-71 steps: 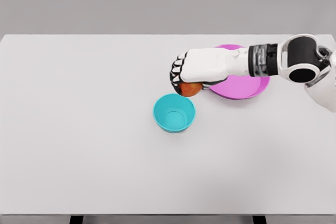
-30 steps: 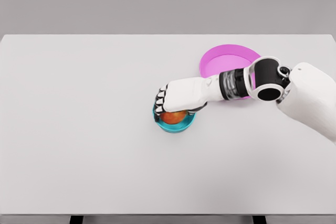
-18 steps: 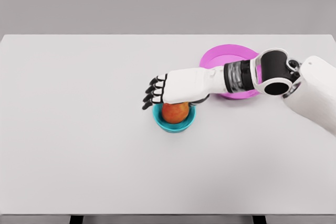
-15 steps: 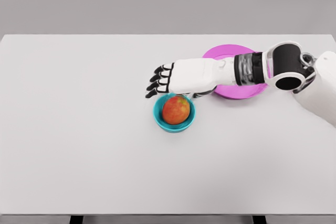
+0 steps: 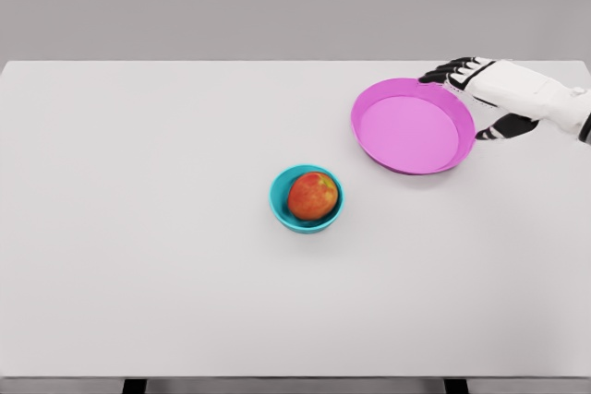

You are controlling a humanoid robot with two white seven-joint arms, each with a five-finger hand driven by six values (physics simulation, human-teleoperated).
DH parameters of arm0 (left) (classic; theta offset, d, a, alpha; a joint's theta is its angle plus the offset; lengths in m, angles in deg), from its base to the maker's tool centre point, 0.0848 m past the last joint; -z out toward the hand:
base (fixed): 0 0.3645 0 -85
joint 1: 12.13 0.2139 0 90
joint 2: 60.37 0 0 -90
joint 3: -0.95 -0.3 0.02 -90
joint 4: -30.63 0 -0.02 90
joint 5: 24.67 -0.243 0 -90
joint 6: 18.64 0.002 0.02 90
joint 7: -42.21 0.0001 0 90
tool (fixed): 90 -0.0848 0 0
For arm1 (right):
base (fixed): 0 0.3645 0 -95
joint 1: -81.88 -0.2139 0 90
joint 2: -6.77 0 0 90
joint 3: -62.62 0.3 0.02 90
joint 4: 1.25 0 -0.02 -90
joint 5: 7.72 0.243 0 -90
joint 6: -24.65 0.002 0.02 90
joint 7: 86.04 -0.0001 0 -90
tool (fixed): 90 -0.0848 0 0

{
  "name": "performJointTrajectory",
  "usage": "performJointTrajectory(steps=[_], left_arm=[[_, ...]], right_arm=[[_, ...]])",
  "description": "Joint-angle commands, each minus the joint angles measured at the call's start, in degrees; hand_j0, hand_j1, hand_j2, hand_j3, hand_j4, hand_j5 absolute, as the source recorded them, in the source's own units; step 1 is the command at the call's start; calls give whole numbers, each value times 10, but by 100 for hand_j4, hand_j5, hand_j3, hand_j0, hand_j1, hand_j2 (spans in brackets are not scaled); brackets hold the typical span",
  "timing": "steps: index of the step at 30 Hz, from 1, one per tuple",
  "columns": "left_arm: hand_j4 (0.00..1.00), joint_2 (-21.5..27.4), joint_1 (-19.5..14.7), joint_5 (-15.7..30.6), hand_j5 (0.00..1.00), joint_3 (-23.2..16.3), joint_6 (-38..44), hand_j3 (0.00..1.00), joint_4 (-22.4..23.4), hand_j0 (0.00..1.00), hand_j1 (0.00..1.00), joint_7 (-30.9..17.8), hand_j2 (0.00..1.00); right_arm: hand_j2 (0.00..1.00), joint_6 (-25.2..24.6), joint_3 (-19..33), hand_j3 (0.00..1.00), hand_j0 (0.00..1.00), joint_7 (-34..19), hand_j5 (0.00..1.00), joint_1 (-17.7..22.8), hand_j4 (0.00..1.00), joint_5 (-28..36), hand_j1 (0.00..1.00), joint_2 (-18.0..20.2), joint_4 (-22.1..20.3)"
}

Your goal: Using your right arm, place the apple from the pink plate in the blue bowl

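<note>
Apple (image 5: 313,196) sits in the bowl (image 5: 280,202) now, free of any grip; half a sec ago the right hand (image 5: 499,89) was just above it w/ fingers out, and a sec ago it was wrapped round the fruit, lowering it in. Since then the hand has pulled right back to the far right, beyond the plate (image 5: 411,131), fingers spread and relaxed, holding nothing, thumb hanging just past the plate's right rim. Plate is bare. To my eye that means the job is basically done: fruit is off the plate and inside the bowl, and only the arm's retreat remains. Left arm isn't in sight. Re room: bowl stands near mid-table (image 5: 138,228), well apart from every edge, so little risk of it tipping off. Plate lies closer to the back right corner, and the hand is near the table's right edge, nearly touching the plate rim, so a careless sweep could nudge it. Left half and front are wide open.
</note>
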Motion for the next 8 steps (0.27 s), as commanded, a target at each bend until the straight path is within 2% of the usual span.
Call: performJointTrajectory(steps=[1, 5, 8], left_arm=[[100, 0, 0, 0, 100, 0, -1, 100, 0, 100, 100, -1, 100], [100, 0, 0, 0, 100, 0, 0, 100, 0, 100, 100, -1, 100], [100, 0, 0, 0, 100, 0, -1, 100, 0, 100, 100, -1, 100]], right_arm=[[100, -2, 59, 100, 100, 0, 100, 2, 100, 4, 100, -23, 12], [100, -2, 62, 100, 100, 0, 100, 26, 100, 4, 100, -18, 14], [100, -2, 63, 100, 100, 0, 100, 26, 100, 3, 100, -17, 17]])
